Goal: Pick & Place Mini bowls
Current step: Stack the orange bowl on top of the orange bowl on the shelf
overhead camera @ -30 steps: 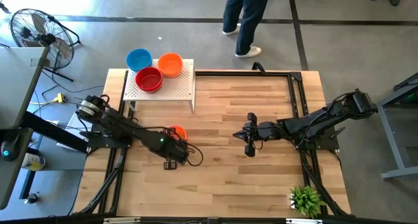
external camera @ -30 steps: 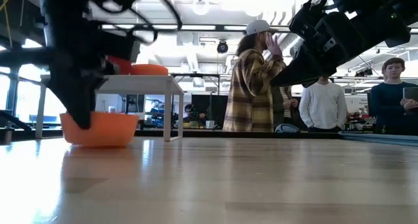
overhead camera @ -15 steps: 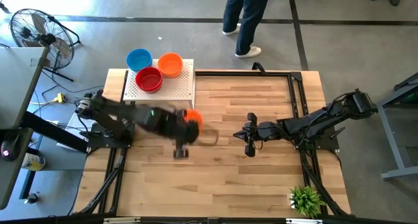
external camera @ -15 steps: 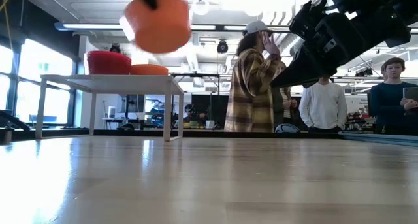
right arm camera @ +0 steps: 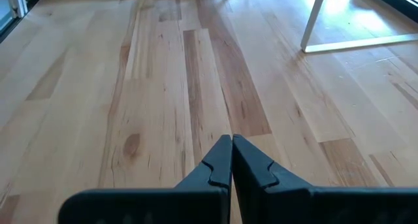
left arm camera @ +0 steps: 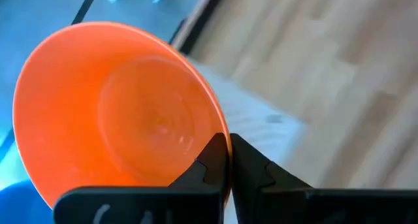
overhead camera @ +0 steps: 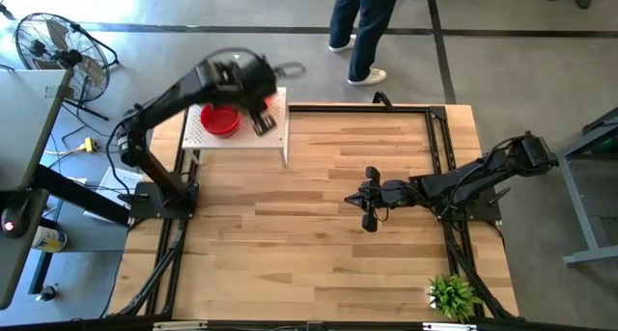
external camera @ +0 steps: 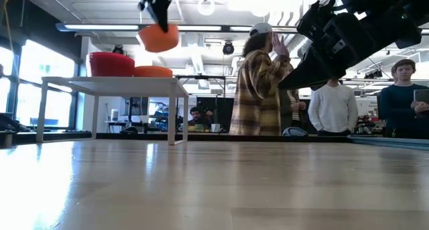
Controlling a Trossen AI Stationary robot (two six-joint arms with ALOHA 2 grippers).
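Bowl in the air now: your left gripper, jaws pinched on the rim of the orange mini bowl, has carried it up off the table and over the white stand, above the other orange bowl. What's left, I judge, is lowering and release. Your right gripper waits closed and empty mid-table.

two orange bowls, one red bowl

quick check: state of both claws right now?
Left claw: shut on the rim of an orange mini bowl, held up over the white stand.
Right claw: shut, empty, low over the table.
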